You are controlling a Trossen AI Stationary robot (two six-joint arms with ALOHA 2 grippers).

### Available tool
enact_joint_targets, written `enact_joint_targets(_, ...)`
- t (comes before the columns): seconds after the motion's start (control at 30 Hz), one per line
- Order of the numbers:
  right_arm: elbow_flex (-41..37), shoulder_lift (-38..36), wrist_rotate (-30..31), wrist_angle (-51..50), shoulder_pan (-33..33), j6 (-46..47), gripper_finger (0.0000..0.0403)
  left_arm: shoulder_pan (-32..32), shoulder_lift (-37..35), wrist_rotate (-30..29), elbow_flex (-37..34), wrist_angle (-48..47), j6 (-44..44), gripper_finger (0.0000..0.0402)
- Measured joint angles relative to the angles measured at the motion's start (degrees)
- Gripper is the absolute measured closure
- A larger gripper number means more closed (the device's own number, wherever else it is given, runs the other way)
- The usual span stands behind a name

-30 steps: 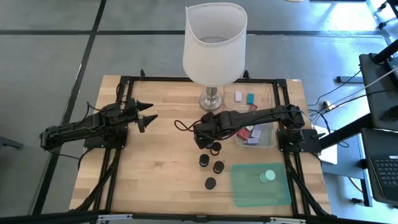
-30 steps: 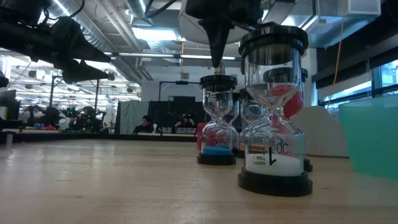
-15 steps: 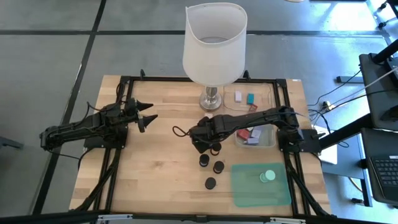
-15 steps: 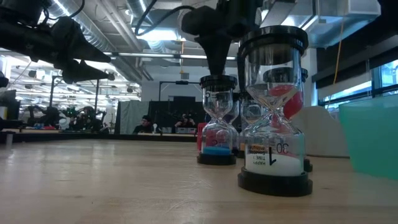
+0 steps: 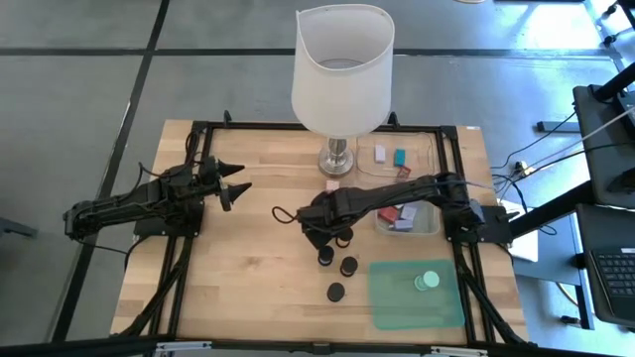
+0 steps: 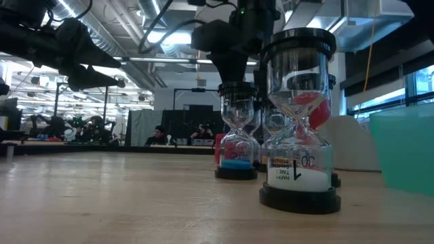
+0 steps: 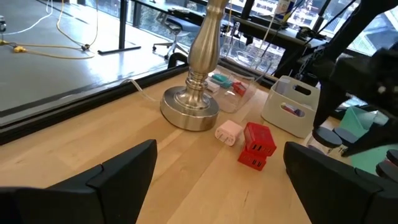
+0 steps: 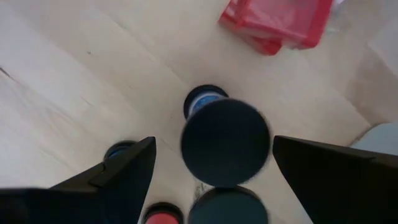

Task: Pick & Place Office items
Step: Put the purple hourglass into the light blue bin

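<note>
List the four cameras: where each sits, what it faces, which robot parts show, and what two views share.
High: overhead, facing down; both arms, lamp.
Low: table height, facing the room; hourglass timers, arms above.
Left wrist: faces the lamp base; open left hand.
Right wrist: looks down; open right hand over a timer.
Shared: red block, both wrist views.

Robotics lab: framed workbench (image 5: 248, 288), exposed ceiling ducts (image 6: 115, 64), seated people (image 6: 159, 135)

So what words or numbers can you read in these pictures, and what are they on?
"30" stands on the nearest sand timer's label.
"minute" is printed small beside it, turned upside down.
"HAPPY TIME" seems to run upside down on the same label, barely readable.
Apart from a large "1" on that label, nothing else shows readable writing.
</note>
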Motion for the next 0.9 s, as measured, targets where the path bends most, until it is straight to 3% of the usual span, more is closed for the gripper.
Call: enact_joint_targets(0.9, -0.04, 0.32, 1.9, 0.96, -0.2, -0.87, 0.0075, 0.0, 0.0, 0.01, 0.0, 0.0, 0.0, 0.0054)
